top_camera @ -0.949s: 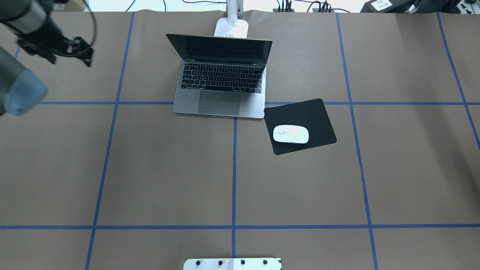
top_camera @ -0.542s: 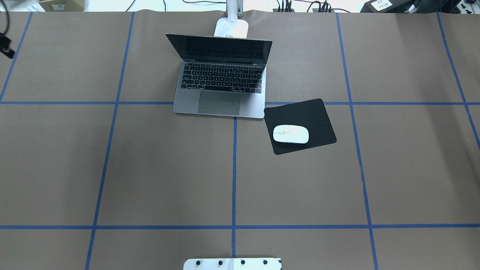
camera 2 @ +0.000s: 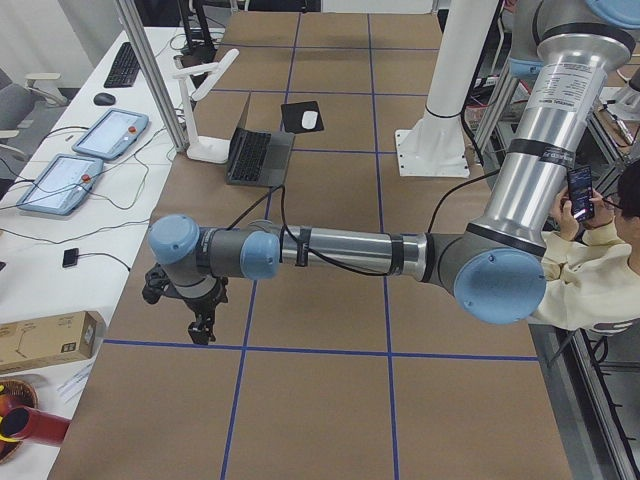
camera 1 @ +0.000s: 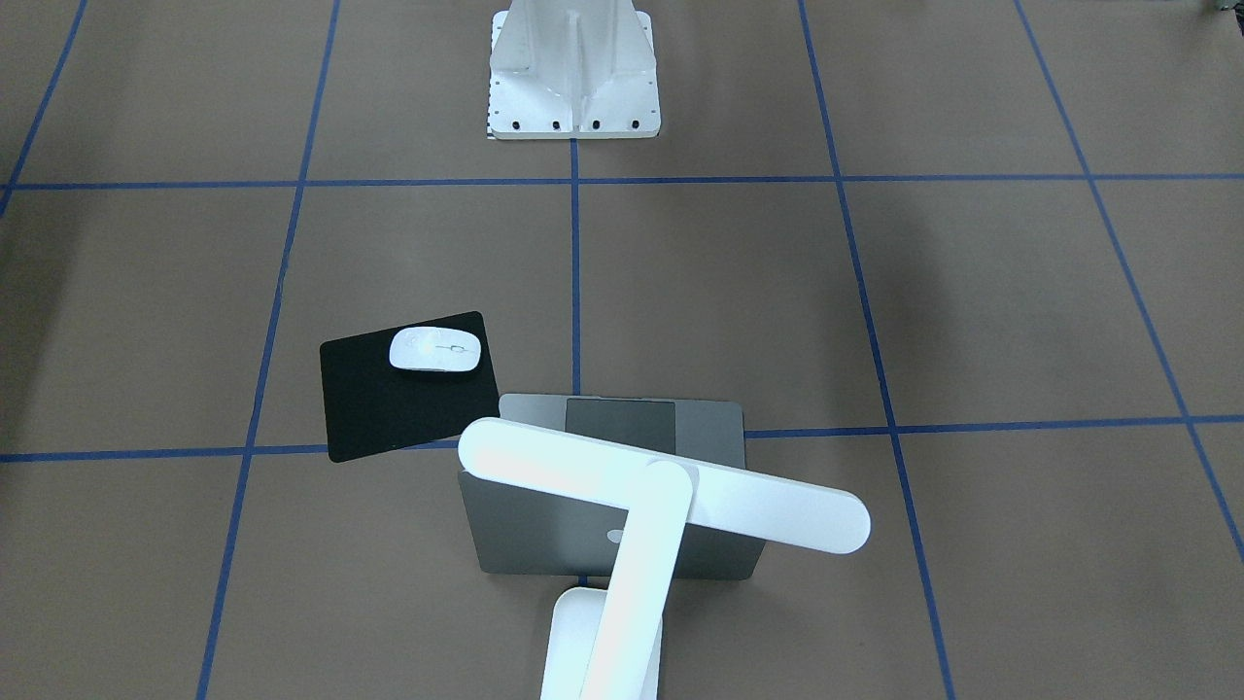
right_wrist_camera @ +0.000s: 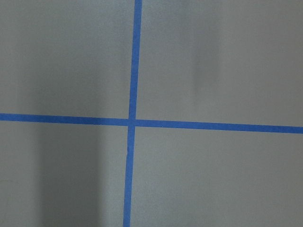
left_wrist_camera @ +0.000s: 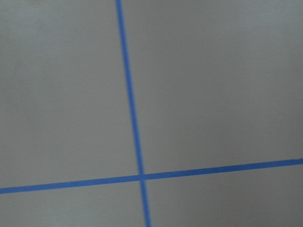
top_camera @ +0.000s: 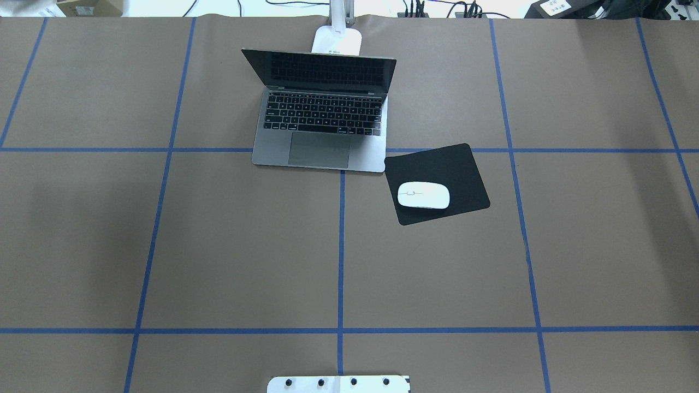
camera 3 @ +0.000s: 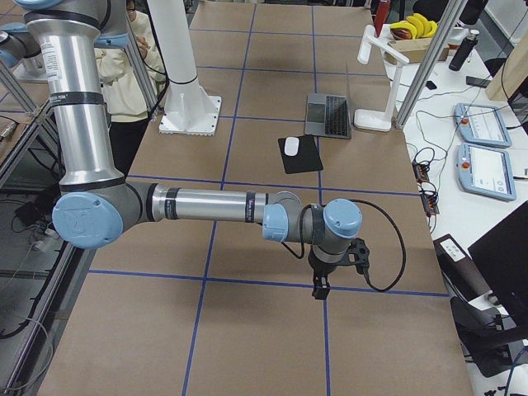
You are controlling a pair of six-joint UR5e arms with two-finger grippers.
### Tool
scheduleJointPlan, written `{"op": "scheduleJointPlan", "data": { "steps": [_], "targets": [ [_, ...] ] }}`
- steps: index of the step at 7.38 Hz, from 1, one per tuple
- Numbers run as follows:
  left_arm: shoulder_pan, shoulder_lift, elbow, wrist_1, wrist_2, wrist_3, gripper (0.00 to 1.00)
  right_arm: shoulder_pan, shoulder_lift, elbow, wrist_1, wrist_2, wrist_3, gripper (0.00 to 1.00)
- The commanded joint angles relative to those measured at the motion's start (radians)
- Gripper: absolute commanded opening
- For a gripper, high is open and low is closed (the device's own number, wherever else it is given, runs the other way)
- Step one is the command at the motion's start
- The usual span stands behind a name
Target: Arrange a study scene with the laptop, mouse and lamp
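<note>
Now I'm watching the left gripper (camera 2: 200, 325) leaving the overhead view, its grip unreadable like the right gripper (camera 3: 320, 285), while laptop (top_camera: 319, 125), mouse (top_camera: 424, 195) and lamp (camera 1: 777, 506) are sitting arranged, setup looking done.

laptop (top_camera: 322, 117) dark grey, black keys. mouse (top_camera: 424, 195) glossy white, on black pad (top_camera: 461, 166) beside laptop. lamp (camera 1: 777, 506) white, behind laptop. table (top_camera: 229, 245) brown (blue tape grid (top_camera: 341, 245)).

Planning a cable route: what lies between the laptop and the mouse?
Only the black pad under the mouse, its corner reaching up to the front corner of the laptop; nothing else. The overhead view shows it.
</note>
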Motion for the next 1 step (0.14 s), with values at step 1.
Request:
{"op": "scheduleJointPlan", "data": {
  "steps": [1],
  "targets": [
    [-0.038, 0.001, 0.058, -0.012, -0.006, 0.058, 0.99, 0.007, -0.003, 0.009, 0.000, 0.005, 0.002, 1.00]
  ]
}}
